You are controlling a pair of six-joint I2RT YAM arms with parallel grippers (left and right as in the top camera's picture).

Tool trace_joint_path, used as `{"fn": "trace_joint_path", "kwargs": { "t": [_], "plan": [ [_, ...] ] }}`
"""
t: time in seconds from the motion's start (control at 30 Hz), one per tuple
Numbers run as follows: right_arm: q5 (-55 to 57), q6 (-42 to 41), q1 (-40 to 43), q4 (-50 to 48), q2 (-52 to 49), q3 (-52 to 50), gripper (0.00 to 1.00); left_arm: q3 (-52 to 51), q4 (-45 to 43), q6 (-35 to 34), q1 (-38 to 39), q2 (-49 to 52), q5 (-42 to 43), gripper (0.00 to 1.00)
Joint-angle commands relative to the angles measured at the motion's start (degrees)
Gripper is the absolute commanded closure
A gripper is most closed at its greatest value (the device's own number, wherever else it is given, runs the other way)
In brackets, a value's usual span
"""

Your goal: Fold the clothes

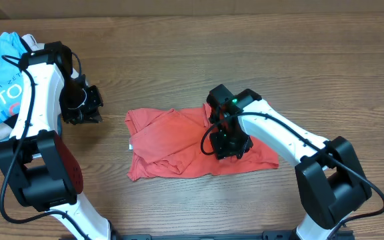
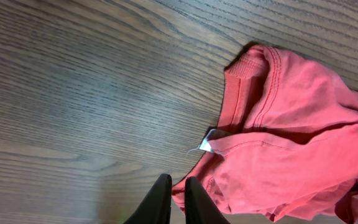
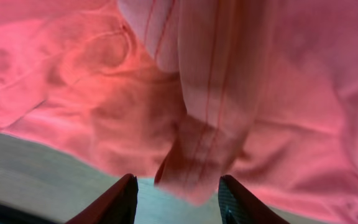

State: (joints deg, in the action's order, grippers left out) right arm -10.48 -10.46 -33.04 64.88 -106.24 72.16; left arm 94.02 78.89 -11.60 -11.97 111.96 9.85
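Early stage: the red shirt [image 1: 165, 143] lies rumpled, partly doubled over, mid-desk [image 1: 245, 53]; right pincer [image 3: 179, 186] spread open over its folds, left pincer [image 2: 178, 186] closed, empty, alongside; neat folding apparently remains.

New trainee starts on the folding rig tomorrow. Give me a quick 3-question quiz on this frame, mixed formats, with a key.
1. True or false: the left gripper is touching the coral-red short-sleeved cotton T-shirt.
2. How do the jaws of the right gripper stand?
A. wide open, over the shirt
B. shut on the tag
C. shut over bare wood
3. Fill in: the small white tag sits at the shirt edge nearer the ___ arm.

Key:
1. False. It sits apart from the shirt, over the bare brown wooden table.
2. A
3. left
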Motion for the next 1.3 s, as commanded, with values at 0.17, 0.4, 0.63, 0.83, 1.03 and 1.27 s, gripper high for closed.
{"fn": "trace_joint_path", "kwargs": {
  "t": [0.17,0.4,0.63,0.83,1.03,1.27],
  "plan": [
    [1.09,-0.09,-0.07,-3.78,0.70,-3.89,0.80,0.96,0.11,1.33,0.42,-1.51,0.24,0.88],
    [1.44,3.26,-0.85,-0.79,0.81,-3.85,0.96,0.96,0.13,1.33,0.42,-1.51,0.24,0.88],
    [1.16,5.60,-1.90,6.34,0.81,-3.85,0.96,0.96,0.13,1.31,0.42,-1.51,0.26,0.88],
    [-4.31,6.03,-2.16,4.48,0.81,-3.85,0.96,0.96,-0.04,1.31,0.42,-1.51,0.26,0.87],
    [-10.16,6.03,-2.67,-1.70,0.79,-3.85,0.95,0.96,-0.04,1.31,0.44,-1.51,0.26,0.88],
    [-9.99,6.21,-3.13,-3.10,0.79,-3.85,0.80,0.96,-0.02,1.31,0.42,-1.51,0.26,0.87]
  ]
}}
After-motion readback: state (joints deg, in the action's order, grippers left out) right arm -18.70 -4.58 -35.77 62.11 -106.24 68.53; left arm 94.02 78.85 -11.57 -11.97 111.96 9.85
